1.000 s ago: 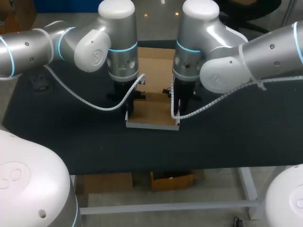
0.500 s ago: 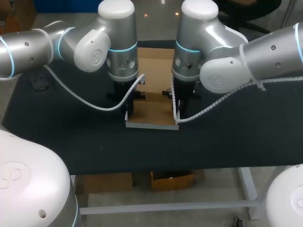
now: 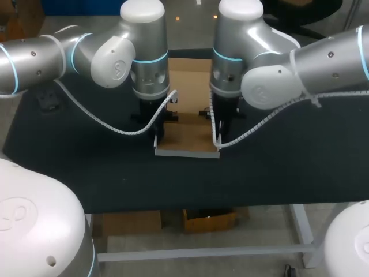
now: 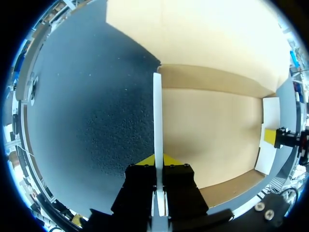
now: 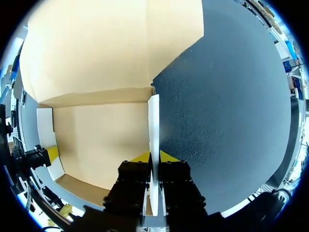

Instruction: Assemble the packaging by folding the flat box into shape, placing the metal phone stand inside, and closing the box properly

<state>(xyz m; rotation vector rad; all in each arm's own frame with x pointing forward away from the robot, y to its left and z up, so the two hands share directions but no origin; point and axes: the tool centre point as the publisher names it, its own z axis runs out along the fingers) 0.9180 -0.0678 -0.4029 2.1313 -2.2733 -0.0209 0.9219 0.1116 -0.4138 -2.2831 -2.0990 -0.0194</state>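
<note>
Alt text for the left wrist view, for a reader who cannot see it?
The left gripper, black with yellow fingertips, is shut on the upright white side wall of a brown cardboard box lying open on the dark table. Across the box floor, the right gripper holds the opposite wall.

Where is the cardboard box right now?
Head view: the box sits mid-table, its side walls pinched by the left gripper and the right gripper.

Wrists pointing straight down, left arm [image 3: 86, 49] and right arm [image 3: 288, 63] are hanging side by side. The left gripper [image 4: 158, 162] and right gripper [image 5: 153, 157] are each pinching a box [image 3: 185, 135] wall, jaws nearly together.
</note>
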